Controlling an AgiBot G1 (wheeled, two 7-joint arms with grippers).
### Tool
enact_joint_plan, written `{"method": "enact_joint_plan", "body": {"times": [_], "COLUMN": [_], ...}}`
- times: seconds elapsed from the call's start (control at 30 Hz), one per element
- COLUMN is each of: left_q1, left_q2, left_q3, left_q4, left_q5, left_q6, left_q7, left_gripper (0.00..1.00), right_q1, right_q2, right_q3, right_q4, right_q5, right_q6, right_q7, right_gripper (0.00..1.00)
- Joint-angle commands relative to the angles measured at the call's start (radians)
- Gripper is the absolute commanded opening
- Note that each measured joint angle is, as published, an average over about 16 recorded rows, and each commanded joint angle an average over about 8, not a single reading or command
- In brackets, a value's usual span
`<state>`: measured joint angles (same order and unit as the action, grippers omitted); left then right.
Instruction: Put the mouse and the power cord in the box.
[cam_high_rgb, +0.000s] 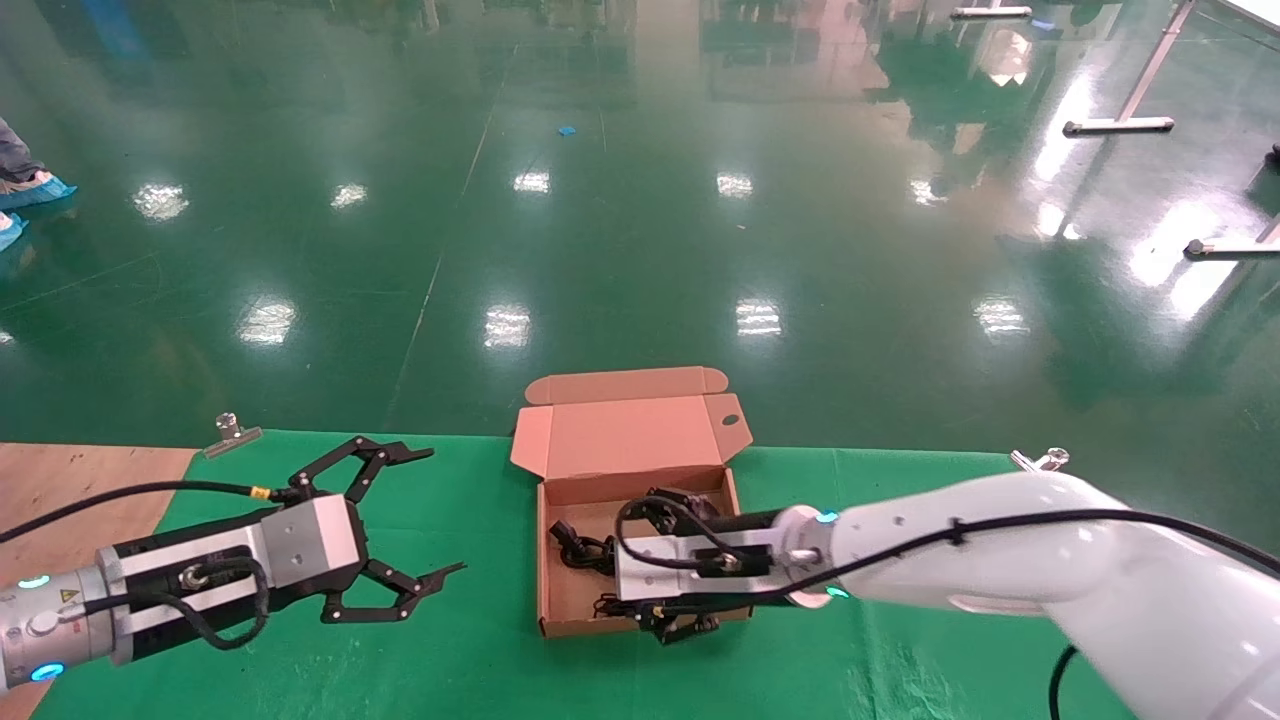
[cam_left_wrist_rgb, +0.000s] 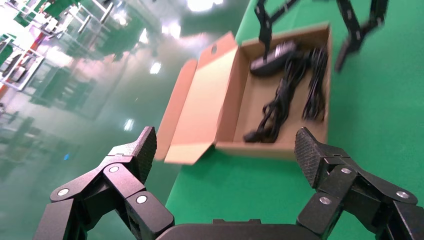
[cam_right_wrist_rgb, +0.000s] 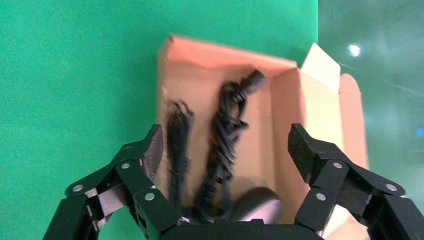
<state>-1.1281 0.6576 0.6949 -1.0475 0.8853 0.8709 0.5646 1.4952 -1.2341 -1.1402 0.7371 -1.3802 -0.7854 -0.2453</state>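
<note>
The brown cardboard box (cam_high_rgb: 543, 560) sits open on the green cloth, lid (cam_high_rgb: 630, 435) standing up at its far side. Inside lie the black mouse (cam_left_wrist_rgb: 272, 55) (cam_right_wrist_rgb: 257, 205), its thin cable (cam_right_wrist_rgb: 176, 135) and the thick coiled power cord (cam_left_wrist_rgb: 280, 102) (cam_right_wrist_rgb: 227, 135) (cam_high_rgb: 580, 548). My right gripper (cam_high_rgb: 665, 565) (cam_right_wrist_rgb: 225, 137) hovers open over the box, nothing between its fingers. Its fingers straddle the mouse end of the box in the left wrist view. My left gripper (cam_high_rgb: 445, 510) (cam_left_wrist_rgb: 225, 145) stands open and empty to the left of the box, pointing at it.
The green cloth (cam_high_rgb: 450, 650) ends just behind the box, with shiny green floor beyond. Bare wood (cam_high_rgb: 60, 490) shows at the table's left end. Metal clamps (cam_high_rgb: 232, 432) (cam_high_rgb: 1040, 460) hold the cloth at the far edge.
</note>
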Motion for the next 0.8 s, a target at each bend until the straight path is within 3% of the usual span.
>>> {"method": "enact_joint_plan", "body": {"times": [0.03,0.8], "left_q1": [0.002,0.027], "left_q2": [-0.002,-0.024], "left_q3": [-0.017,-0.212], "left_q4": [-0.01,-0.121], "left_q5": [-0.006,-0.079], "left_q6": [0.026,0.318], "left_q7": [-0.031,-0.383], "left_gripper": [1.0,1.0], "right_q1": [-0.017,-0.214], "right_q2": [0.026,0.317], "right_q3": [0.035,0.438], "right_q4": [0.022,0.279], "right_q5": [0.027,0.331], "right_q6": [-0.029,-0.362], "right_q7": [0.018,0.221], "right_gripper": [1.0,1.0]}}
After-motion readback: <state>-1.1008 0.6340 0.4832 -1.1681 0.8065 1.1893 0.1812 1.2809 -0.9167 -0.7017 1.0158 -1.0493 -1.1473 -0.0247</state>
